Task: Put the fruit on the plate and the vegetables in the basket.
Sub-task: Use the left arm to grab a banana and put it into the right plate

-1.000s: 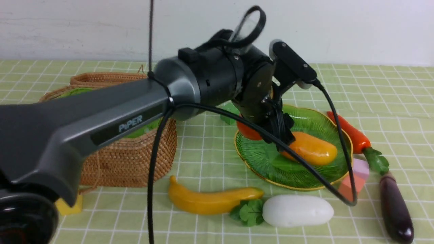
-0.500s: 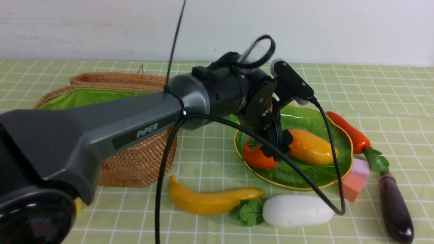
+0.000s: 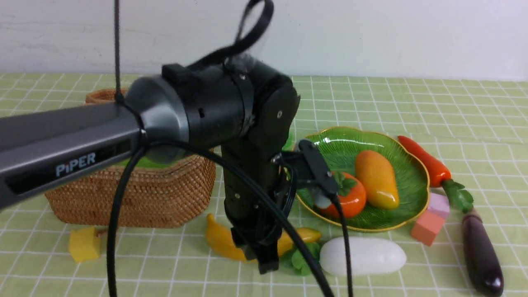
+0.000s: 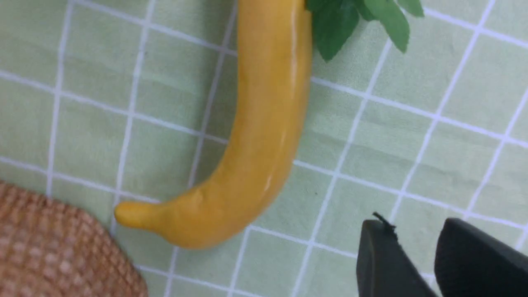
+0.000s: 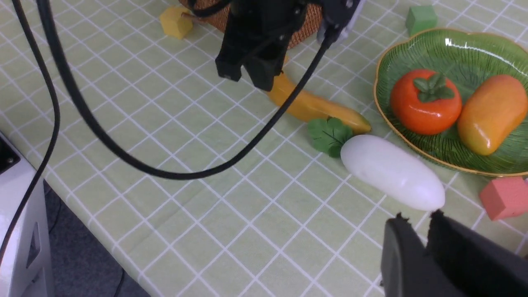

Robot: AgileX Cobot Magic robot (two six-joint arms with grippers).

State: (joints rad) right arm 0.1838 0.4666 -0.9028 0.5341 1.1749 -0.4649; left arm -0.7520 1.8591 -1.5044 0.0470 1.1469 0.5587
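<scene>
On the ribbed green plate (image 3: 404,210), the persimmon (image 3: 348,198) and the mango (image 3: 376,179) lie side by side; just outside the gold rim rest the carrot (image 3: 425,161), a pink cube (image 3: 439,205) and an orange cube (image 3: 428,227); the eggplant (image 3: 482,255) lies near the carrot's green top. Between plate and robot, the white radish (image 3: 363,255) lies on the tabletop (image 3: 185,268), its leaves beside one end of the banana (image 3: 222,239); the left pincer (image 4: 406,235) hovers over the banana in the front view, narrowly parted and holding nothing. Left of the banana stands the wicker basket (image 3: 144,198), green lining showing; a yellow cube (image 3: 84,244) sits near its base. The right pincer (image 5: 416,231) has a slight gap between its tips; it is empty.
</scene>
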